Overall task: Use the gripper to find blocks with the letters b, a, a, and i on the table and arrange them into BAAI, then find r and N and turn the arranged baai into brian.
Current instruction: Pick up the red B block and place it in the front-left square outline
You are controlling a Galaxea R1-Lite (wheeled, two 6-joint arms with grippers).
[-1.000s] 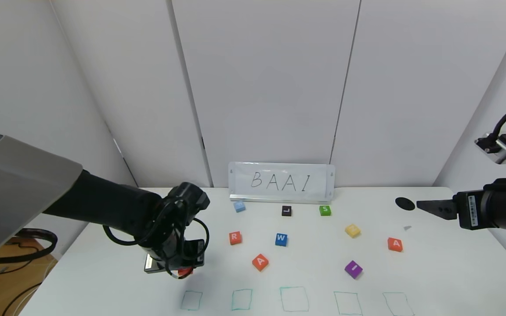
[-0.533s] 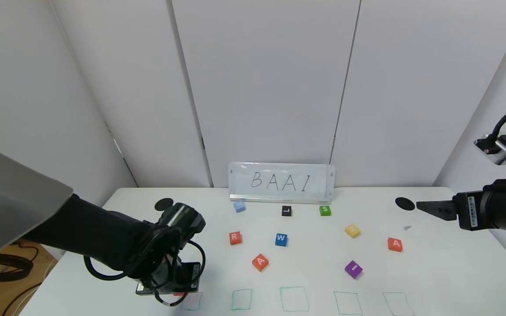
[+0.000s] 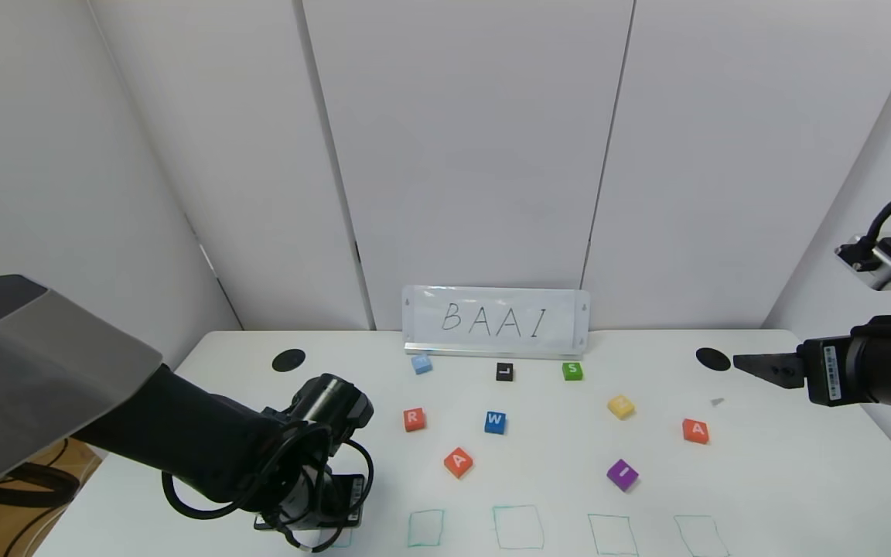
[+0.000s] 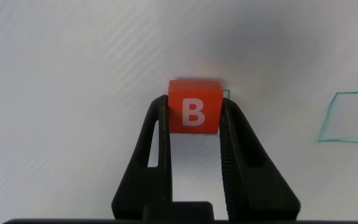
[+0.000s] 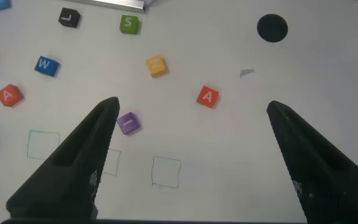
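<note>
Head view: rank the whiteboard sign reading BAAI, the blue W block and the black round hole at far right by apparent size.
1. White BAAI sign
2. Black round hole
3. Blue square W block, only slightly smaller-looking than the hole.

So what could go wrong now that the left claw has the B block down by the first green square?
The left claw pinches the small orange-red square B block only at its sides near the fingertips, so it might twist or slip on release. The arm hides the leftmost green hand-drawn square from the head view, and only its corner peeks past the block at the wrist, so the block could land off-centre.
</note>
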